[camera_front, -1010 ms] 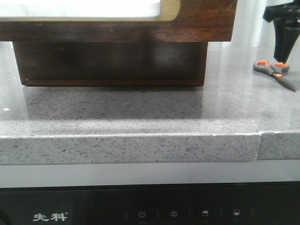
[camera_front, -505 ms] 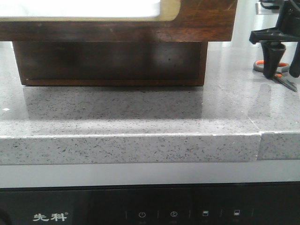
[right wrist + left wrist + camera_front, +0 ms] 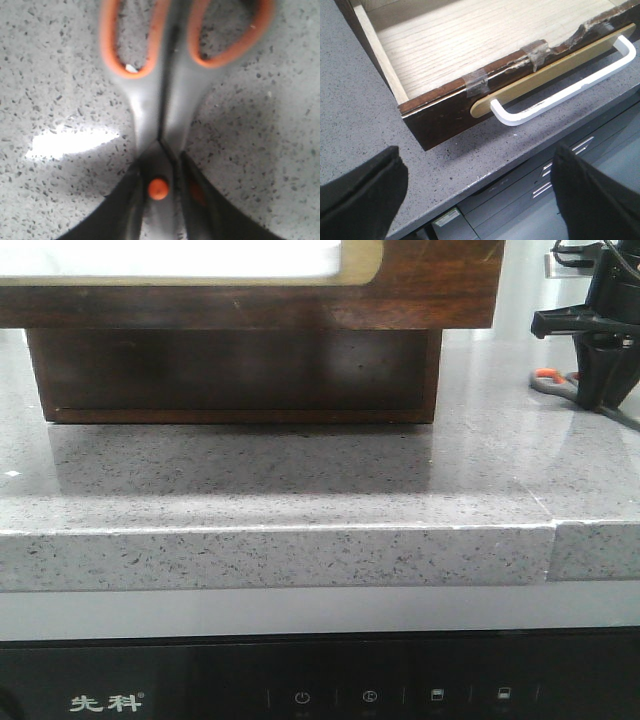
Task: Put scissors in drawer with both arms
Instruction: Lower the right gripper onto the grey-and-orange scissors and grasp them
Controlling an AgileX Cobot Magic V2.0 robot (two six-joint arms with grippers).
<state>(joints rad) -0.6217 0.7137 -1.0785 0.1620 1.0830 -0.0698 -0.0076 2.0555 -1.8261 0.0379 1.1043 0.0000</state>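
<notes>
The front camera sits low at the desk [image 3: 300,480] edge, facing the drawer [image 3: 240,370]. The left wrist camera looks down into the same drawer; the right wrist camera hangs close over the desk.

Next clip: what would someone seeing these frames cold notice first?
Probably the scissors, filling the right wrist view with orange-lined loops and an orange pivot, lying on the speckled grey counter with the right gripper down over them at the far right. Next, the open drawer in the left wrist view: pale wood floor showing nothing inside, chipped taped front edge, white handle. The left gripper hangs open before it.
</notes>
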